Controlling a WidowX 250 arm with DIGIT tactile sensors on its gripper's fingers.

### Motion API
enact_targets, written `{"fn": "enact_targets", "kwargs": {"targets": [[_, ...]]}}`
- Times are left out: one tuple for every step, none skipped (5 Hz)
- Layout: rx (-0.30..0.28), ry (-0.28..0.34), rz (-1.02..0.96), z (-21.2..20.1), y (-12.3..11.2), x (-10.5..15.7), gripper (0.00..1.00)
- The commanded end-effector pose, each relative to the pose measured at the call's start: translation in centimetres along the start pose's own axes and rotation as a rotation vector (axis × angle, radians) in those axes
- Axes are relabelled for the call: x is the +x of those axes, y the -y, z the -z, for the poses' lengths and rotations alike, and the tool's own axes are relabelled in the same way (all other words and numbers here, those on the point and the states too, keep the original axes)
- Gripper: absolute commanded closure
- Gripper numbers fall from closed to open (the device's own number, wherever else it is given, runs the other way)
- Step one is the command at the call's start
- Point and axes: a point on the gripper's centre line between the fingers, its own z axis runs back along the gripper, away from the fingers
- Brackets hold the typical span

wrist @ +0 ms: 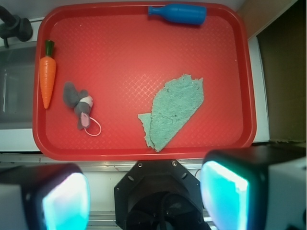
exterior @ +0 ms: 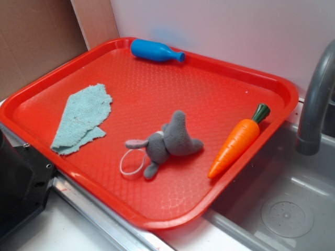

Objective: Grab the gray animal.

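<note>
Count, all on 1 red tray (exterior: pixel 157 219): 1 gray animal (exterior: pixel 166 141) w/ 1 white cord loop (exterior: pixel 132 163), 1 orange carrot (exterior: pixel 238 141), 1 blue bottle (exterior: pixel 156 50), 1 light-teal cloth (exterior: pixel 82 117). Off the tray: 1 gray faucet (exterior: pixel 316 99) and 1 sink (exterior: pixel 293 209) at the right edge. 1 gripper (wrist: pixel 144 194), 2 fingers (wrist: pixel 64 201).

Both views are bright and evenly lit, with soft, short shadows beside the carrot (exterior: pixel 239 146) and the gray animal (exterior: pixel 165 143). The wrist view blurs the near fingers (wrist: pixel 65 203), whose pads glare cyan.
</note>
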Motion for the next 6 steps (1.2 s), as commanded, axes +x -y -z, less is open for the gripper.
{"fn": "enact_targets", "kwargs": {"targets": [[0.0, 0.0, 0.0, 0.0, 0.0, 0.0, 0.0], [-0.004, 0.013, -0.044, 0.5, 0.3, 0.1, 0.0], [0.019, 0.039, -0.051, 1.4, 1.1, 0.5, 0.0], [0.027, 0.078, -0.059, 2.1, 2.9, -0.3, 0.0], [0.024, 0.127, -0.028, 4.1, 4.6, -0.4, 0.0], [0.043, 0.141, 0.0, 6.8, 6.0, -0.1, 0.0]]}}
